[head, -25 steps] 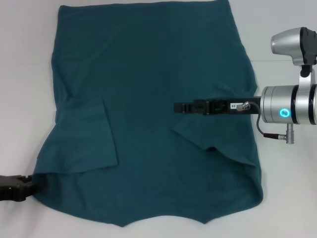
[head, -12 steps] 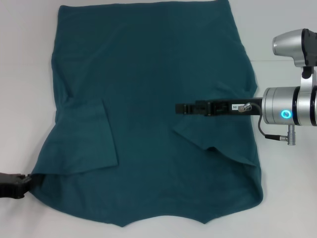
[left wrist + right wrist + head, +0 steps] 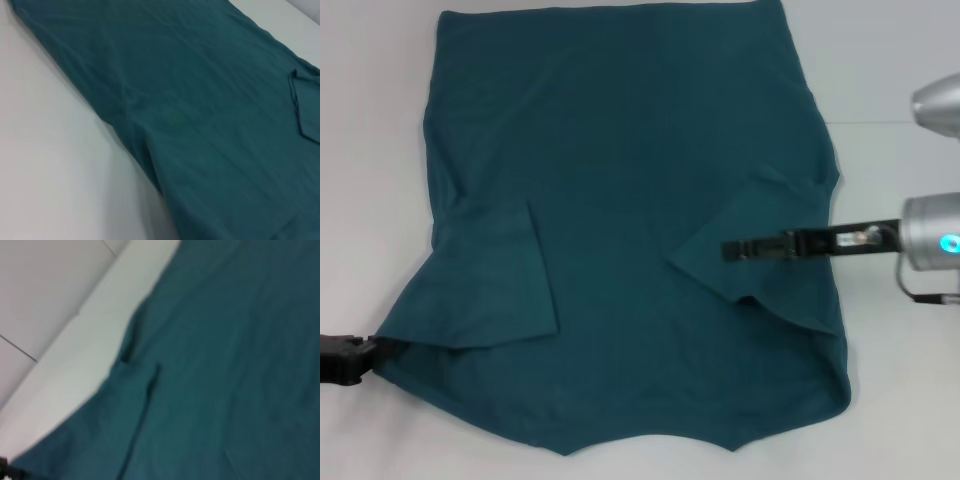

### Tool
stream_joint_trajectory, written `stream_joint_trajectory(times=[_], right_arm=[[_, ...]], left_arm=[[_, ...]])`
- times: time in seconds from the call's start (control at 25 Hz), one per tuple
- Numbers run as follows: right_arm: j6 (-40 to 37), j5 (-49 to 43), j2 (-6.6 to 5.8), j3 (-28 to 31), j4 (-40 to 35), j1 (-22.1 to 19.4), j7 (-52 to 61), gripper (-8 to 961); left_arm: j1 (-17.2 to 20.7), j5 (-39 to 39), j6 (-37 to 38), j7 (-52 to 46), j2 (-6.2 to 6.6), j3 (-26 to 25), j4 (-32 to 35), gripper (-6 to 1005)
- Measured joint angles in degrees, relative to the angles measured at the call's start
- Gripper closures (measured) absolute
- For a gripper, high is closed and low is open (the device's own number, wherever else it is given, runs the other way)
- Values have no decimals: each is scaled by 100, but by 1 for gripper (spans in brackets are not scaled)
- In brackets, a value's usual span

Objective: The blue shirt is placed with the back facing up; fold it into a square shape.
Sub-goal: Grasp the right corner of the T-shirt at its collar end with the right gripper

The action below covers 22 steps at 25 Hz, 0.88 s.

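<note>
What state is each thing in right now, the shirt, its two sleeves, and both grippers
blue shirt: spread flat on the white table, plain side up, body not yet folded.
left sleeve: folded inward onto the body.
right sleeve: folded inward onto the body.
left gripper: at the shirt's near left corner, at the fabric edge.
right gripper: over the folded right sleeve.
</note>
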Motion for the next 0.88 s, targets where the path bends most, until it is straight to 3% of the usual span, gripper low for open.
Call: stream_joint_trajectory(times=[0.24, 0.36, 0.56, 0.88], right_arm=[[-878, -121, -353, 177, -133, -355, 459, 113], [-1210, -134, -429, 404, -255, -607, 565, 115], [-1512, -139, -462, 595, -316, -891, 567, 118], [-1575, -391, -459, 614, -278, -1000, 583, 124]], left_arm=[[27, -24, -49, -10, -6, -35, 29, 1001], [28, -37, -56, -10, -8, -39, 31, 1000], [10, -45, -60, -11, -23, -41, 32, 1000], [-23, -53, -59, -11, -28, -8, 32, 1000]])
